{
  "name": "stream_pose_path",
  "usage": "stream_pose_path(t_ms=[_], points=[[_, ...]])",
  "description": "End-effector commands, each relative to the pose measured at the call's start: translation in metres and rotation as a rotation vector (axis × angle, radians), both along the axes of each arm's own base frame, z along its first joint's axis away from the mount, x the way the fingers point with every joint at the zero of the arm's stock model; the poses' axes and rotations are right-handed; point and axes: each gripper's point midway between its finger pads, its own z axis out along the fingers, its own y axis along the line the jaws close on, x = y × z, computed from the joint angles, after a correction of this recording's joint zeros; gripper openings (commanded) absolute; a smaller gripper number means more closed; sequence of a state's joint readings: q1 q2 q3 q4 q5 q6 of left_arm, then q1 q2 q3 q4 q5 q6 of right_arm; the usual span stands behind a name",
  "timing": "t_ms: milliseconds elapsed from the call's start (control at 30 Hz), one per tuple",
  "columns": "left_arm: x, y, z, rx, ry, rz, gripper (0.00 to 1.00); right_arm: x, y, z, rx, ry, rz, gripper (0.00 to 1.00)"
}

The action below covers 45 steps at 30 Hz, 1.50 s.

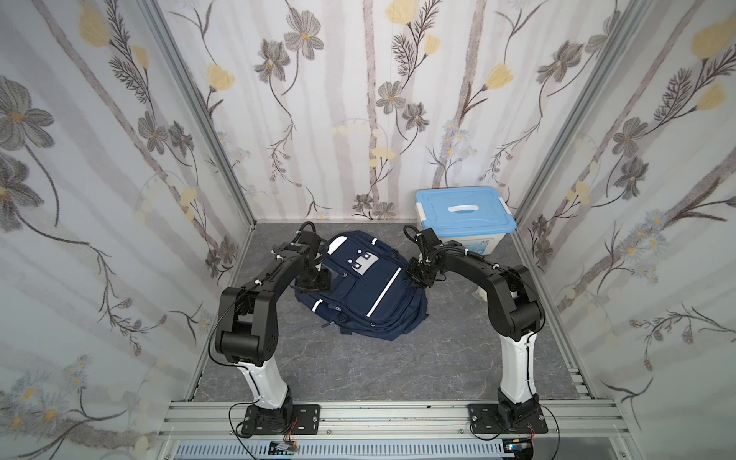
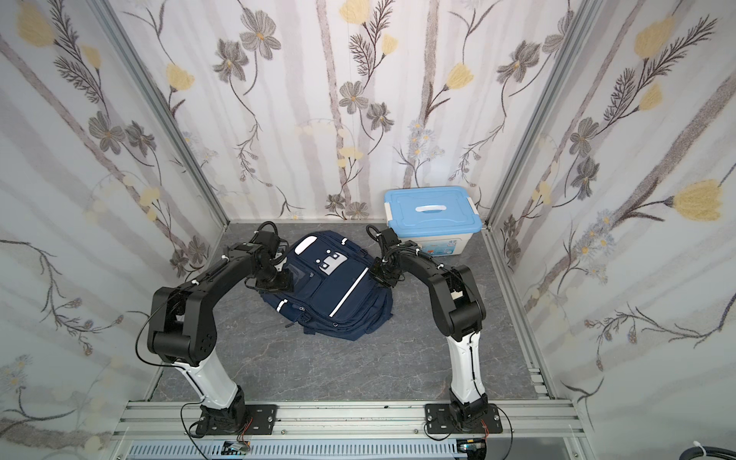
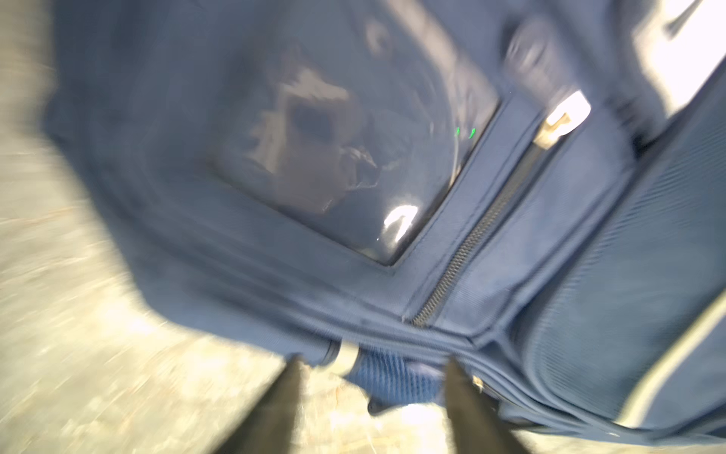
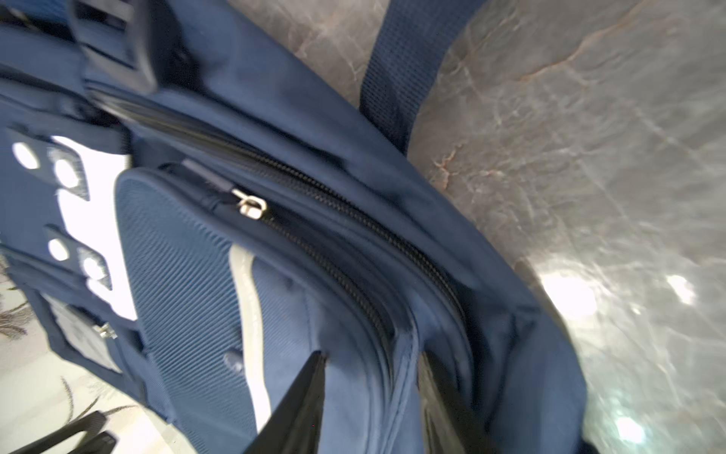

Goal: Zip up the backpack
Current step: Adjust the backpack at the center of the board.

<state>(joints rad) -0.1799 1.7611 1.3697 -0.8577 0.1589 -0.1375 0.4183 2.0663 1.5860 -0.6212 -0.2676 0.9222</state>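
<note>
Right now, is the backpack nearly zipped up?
The small zipper beside the clear window looks closed. The right gripper is part open over the backpack next to its long zippers; the left gripper hangs open at the bag's edge. What's left is unclear: I cannot tell whether the long zippers are fully shut.

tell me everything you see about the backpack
The backpack is navy fabric with white reflective stripes, a white-grey patch and a clear window pocket. It lies flat, front up, on the grey marbled table. The right pincer is part open over the bag by its zippers; the open left pincer is at its opposite edge.
</note>
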Motion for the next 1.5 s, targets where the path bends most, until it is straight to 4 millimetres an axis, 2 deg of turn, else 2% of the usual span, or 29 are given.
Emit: stream_pose_path(t_ms=[0,67,167,233,333,400,500,533,567,700,800,867,967,1100,1167,1267,1367,1467], points=[[-0.017,-0.004,0.013,-0.086,0.081,0.161,0.79,-0.002,-0.002,0.032,0.004,-0.051,-0.006,0.42],[-0.026,-0.007,0.011,-0.221,0.129,0.334,0.83,-0.008,0.003,0.056,0.026,-0.097,0.009,0.42],[-0.025,-0.008,0.012,-0.450,0.139,0.543,0.69,-0.024,0.014,0.078,0.046,-0.134,0.043,0.42],[-0.017,-0.006,0.017,-0.585,0.094,0.655,0.64,-0.035,0.021,0.082,0.051,-0.140,0.068,0.42],[-0.006,-0.003,0.030,-0.736,0.024,0.802,0.60,-0.061,0.042,0.094,0.068,-0.160,0.137,0.42],[-0.001,0.003,0.036,-0.775,-0.035,0.873,0.55,-0.082,0.061,0.102,0.082,-0.174,0.196,0.42],[0.012,0.019,0.037,-0.793,-0.133,0.955,0.48,-0.107,0.083,0.101,0.097,-0.185,0.269,0.42],[0.018,0.021,0.035,-0.811,-0.134,0.967,0.47,-0.114,0.089,0.098,0.103,-0.190,0.290,0.42],[0.023,0.018,0.032,-0.824,-0.117,0.960,0.44,-0.094,0.073,0.093,-0.094,-0.376,0.358,0.60],[0.025,0.012,0.009,-0.797,-0.054,0.934,0.39,-0.099,0.103,0.102,-0.023,-0.460,0.353,0.58],[0.025,0.012,-0.003,-0.792,-0.037,0.934,0.39,-0.103,0.131,0.094,0.067,-0.382,0.343,0.58],[0.025,0.004,-0.008,-0.810,-0.002,0.908,0.38,-0.106,0.154,0.091,0.142,-0.334,0.334,0.57],[0.012,0.003,-0.016,-0.759,0.044,0.902,0.37,-0.103,0.180,0.092,0.221,-0.253,0.313,0.56],[-0.004,0.014,-0.014,-0.658,0.052,0.884,0.42,-0.109,0.194,0.079,0.188,-0.058,0.289,0.49],[-0.007,0.020,-0.011,-0.606,0.037,0.863,0.44,-0.128,0.210,0.082,0.145,-0.030,0.355,0.52],[-0.010,0.012,-0.015,-0.641,0.076,0.848,0.45,-0.134,0.210,0.076,0.098,0.014,0.366,0.54],[-0.020,-0.004,-0.029,-0.708,0.168,0.838,0.43,-0.137,0.199,0.060,0.067,0.054,0.344,0.52],[-0.030,-0.007,-0.034,-0.714,0.174,0.848,0.38,-0.134,0.187,0.061,0.028,0.022,0.339,0.51]])
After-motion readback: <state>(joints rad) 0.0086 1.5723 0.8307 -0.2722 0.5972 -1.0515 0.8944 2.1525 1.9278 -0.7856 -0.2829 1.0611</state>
